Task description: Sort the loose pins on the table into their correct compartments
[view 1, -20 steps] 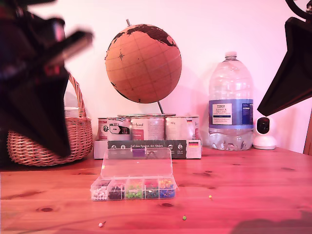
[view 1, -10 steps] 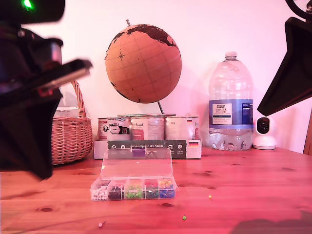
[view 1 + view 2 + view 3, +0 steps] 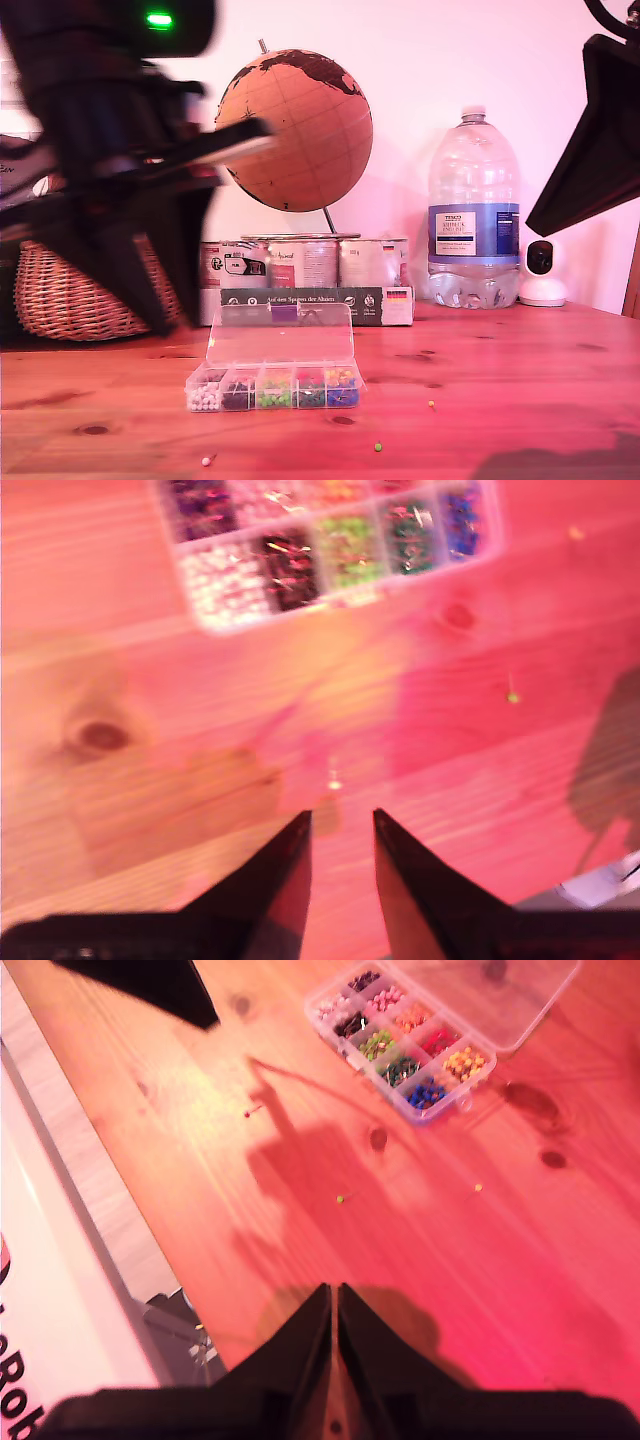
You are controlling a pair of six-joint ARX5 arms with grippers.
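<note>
The clear box point(image 3: 275, 385) stands open on the table point(image 3: 500, 370), and its compartments point(image 3: 330, 540) hold colour-grouped pins. Three loose pins lie in front of it: pink point(image 3: 206, 461), green point(image 3: 378, 447) and yellow-green point(image 3: 431, 405). My first arm point(image 3: 120, 170) is a dark blur at the exterior view's left. My first gripper point(image 3: 342, 820) hovers open with a narrow gap, just short of the pink pin point(image 3: 334, 783). The green pin point(image 3: 512, 697) lies further off. My second gripper point(image 3: 333, 1290) is shut and empty, high above the table, far from the box point(image 3: 400, 1045) and the pins point(image 3: 341, 1199).
A wicker basket point(image 3: 70, 290) stands at the exterior view's back left. Behind the box are a globe point(image 3: 295, 130), a tray of tins point(image 3: 300, 270), a large water bottle point(image 3: 473, 215) and a small white camera point(image 3: 541, 272). My second arm point(image 3: 600, 140) hangs at the exterior view's upper right.
My first arm has swung from the exterior view's far left toward the middle, now crossing in front of the basket. The box, the pins and the second arm have not moved.
</note>
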